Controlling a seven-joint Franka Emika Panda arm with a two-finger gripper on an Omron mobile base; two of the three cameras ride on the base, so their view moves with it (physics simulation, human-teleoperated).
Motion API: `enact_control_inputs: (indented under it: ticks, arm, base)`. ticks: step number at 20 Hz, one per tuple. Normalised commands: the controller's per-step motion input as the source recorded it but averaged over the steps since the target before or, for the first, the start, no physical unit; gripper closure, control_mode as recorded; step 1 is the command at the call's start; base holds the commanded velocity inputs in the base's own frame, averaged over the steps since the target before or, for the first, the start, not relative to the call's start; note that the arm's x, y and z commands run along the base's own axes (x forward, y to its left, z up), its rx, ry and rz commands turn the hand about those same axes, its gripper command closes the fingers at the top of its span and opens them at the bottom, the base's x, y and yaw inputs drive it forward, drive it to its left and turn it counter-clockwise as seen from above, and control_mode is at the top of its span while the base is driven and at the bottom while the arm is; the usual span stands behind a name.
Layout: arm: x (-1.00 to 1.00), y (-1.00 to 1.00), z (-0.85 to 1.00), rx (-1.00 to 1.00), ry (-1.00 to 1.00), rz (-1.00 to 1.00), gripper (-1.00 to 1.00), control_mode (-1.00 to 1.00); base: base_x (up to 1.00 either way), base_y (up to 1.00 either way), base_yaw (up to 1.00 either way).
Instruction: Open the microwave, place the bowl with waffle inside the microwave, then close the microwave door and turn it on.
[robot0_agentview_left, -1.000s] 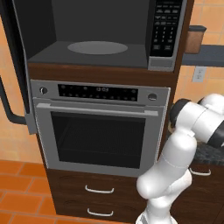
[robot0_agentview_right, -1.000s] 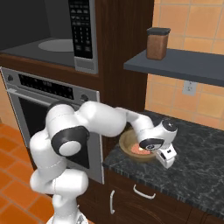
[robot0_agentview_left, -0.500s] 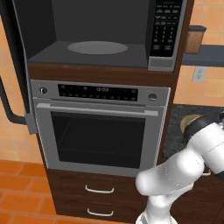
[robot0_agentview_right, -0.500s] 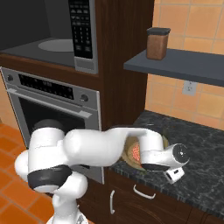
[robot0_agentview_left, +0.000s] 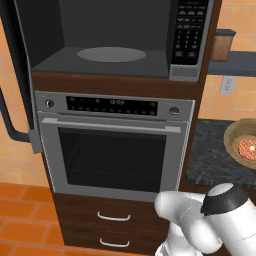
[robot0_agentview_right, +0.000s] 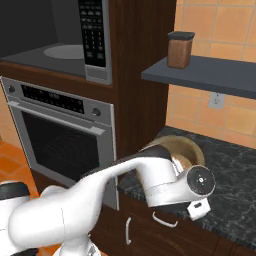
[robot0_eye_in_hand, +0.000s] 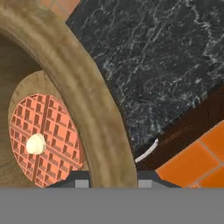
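Wooden bowl (robot0_eye_in_hand: 100, 113) held above dark stone surface (robot0_eye_in_hand: 166, 57), right of oven (robot0_agentview_left: 112, 145), near front edge. Waffle (robot0_eye_in_hand: 43, 140) with butter pat lies inside bowl. Hand (robot0_eye_in_hand: 113, 179) low over bowl, fingertips either side of thick rim, clamped. Microwave (robot0_agentview_left: 115, 40) above oven, door (robot0_agentview_left: 15, 80) swung open left, turntable bare.

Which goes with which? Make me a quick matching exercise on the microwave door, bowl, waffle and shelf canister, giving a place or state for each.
Things:
1. microwave door
2. bowl
3. waffle
4. canister

Places or states:
A. held above the dark counter
B. on the wall shelf
C. swung open to the left
D. lying inside the bowl

Pairs: 1-C, 2-A, 3-D, 4-B
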Motion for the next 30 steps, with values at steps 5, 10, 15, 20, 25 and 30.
enact_control_inputs:
  ticks: [5, 10, 15, 20, 25, 30]
  arm:
    - [-0.98, 0.70, 0.98, 0.00, -0.30, -0.06, 1.00, -1.00]
    - [-0.63, 0.75, 1.00, 0.02, -0.04, 0.00, 1.00, -1.00]
    - [-0.48, 0.95, 1.00, 0.06, 0.01, 0.00, 1.00, -1.00]
    - [-0.45, 0.91, 1.00, 0.09, 0.05, 0.00, 1.00, -1.00]
    - [-0.41, 0.85, 0.96, 0.09, 0.00, 0.00, 1.00, -1.00]
    - [-0.11, 0.94, 0.82, 0.07, 0.00, 0.00, 1.00, -1.00]
  base:
    - [0.00, 0.00, 0.00]
    - [0.00, 0.00, 0.00]
    - [0.00, 0.00, 0.00]
    - [0.00, 0.00, 0.00]
    - [0.00, 0.00, 0.00]
    - [0.00, 0.00, 0.00]
